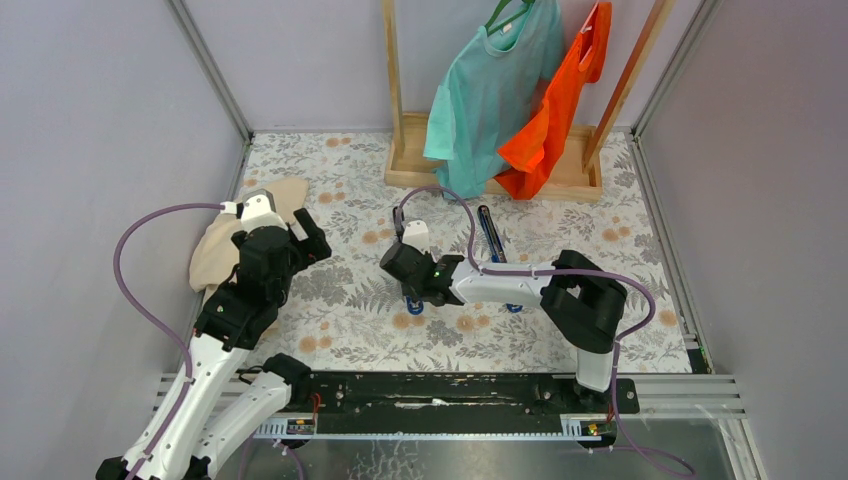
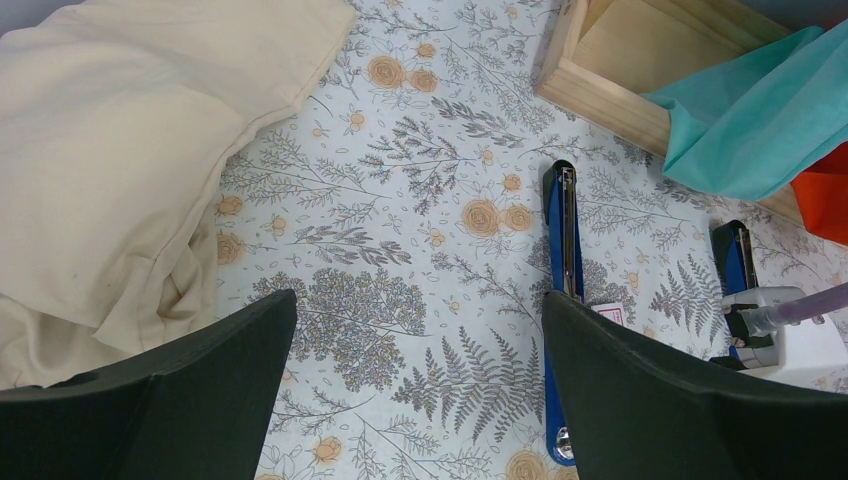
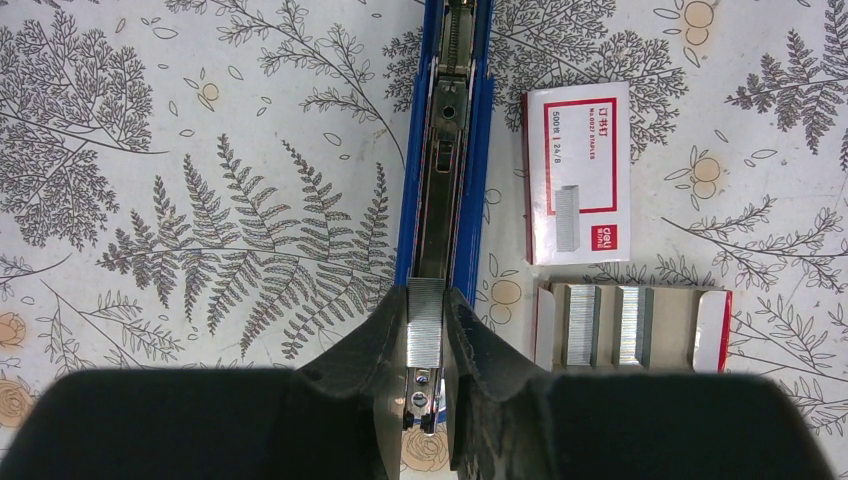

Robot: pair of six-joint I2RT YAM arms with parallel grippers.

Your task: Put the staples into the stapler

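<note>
Between the fingertips of the right gripper we see the staples pinched as a short silvery strip. It lies over the near end of the open blue stapler, along its metal channel. Our left gripper stands with jaws spread wide, holding nothing.

A floral-patterned cloth covered the table. A crumpled beige cloth lay bunched at its left edge. At the far side stood a wooden rack, with a teal shirt and an orange shirt hanging side by side from it, their hems reaching down to its base. A small white box with a red border lay flat on the floral print.
</note>
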